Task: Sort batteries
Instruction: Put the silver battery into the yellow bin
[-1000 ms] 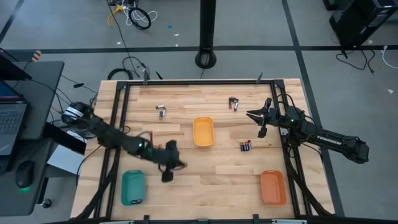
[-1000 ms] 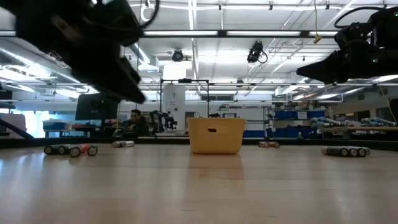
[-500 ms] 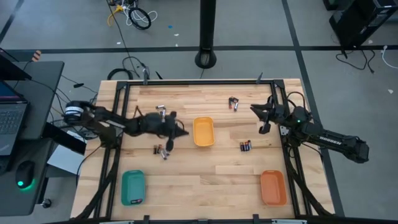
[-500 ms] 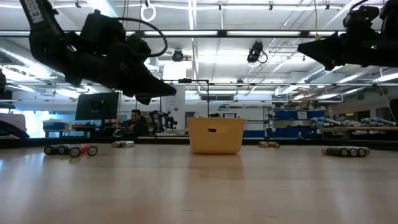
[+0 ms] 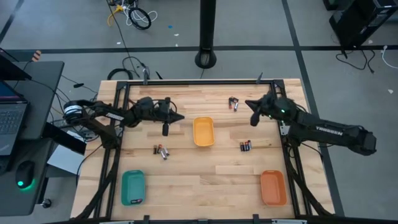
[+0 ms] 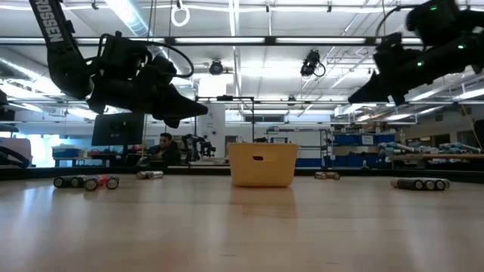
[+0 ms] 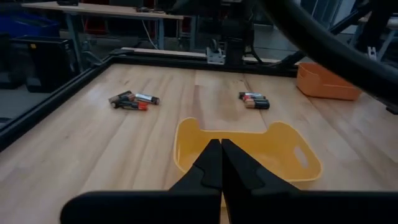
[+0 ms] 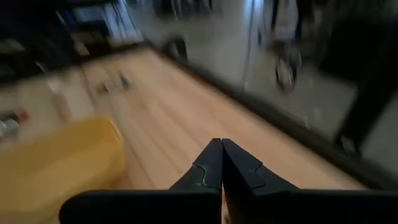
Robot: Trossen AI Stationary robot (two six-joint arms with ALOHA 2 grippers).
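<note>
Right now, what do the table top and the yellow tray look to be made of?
The table top looks like pale wood, butcher-block style: visible plank seams and grain, with a light sheen. The yellow tray looks like moulded plastic: thin, smooth, uniformly coloured walls with a cut-out handle.

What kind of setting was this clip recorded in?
Probably a robotics lab or workshop: a framed wooden table, a side desk with a laptop, cables on the concrete floor, and in the low view, strip lights and stocked shelving behind.

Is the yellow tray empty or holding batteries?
Empty: the yellow tray shows only bare yellow floor in the high and left wrist views.
</note>
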